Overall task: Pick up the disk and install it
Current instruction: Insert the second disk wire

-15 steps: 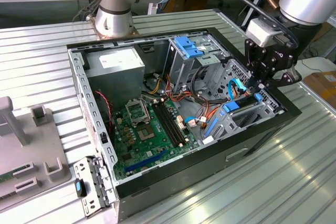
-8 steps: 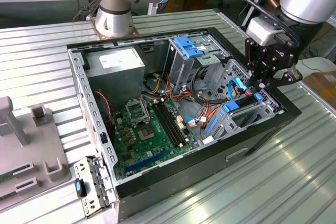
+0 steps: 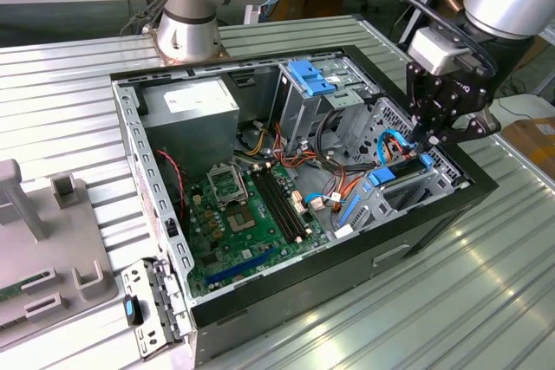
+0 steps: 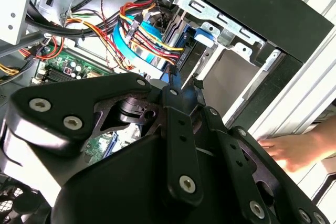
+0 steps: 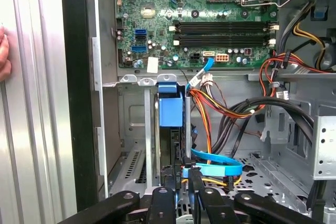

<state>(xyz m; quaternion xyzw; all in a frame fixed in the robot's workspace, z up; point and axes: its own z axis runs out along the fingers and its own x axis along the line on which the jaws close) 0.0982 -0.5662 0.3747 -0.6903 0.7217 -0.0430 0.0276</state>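
Observation:
The disk [image 5: 170,111] stands on edge in the metal drive cage [image 3: 395,201] at the case's front corner, on the exterior view's right. Its blue plastic bracket [image 4: 205,36] faces up out of the slot. My gripper [image 3: 431,139] reaches down into that cage from above. Its fingers are drawn close together on the disk's upper edge in both wrist views, gripper [image 5: 185,174] and gripper [image 4: 182,85]. Most of the disk's body is hidden inside the cage. Blue and orange cables [image 5: 218,169] run right beside the fingers.
The open case holds a motherboard [image 3: 247,214], a grey power-supply box [image 3: 195,110] and a blue latch [image 3: 310,77] on the far cage. A person's hand [image 4: 294,150] rests on the ribbed table beside the case. A grey fixture [image 3: 52,240] stands at the exterior view's left.

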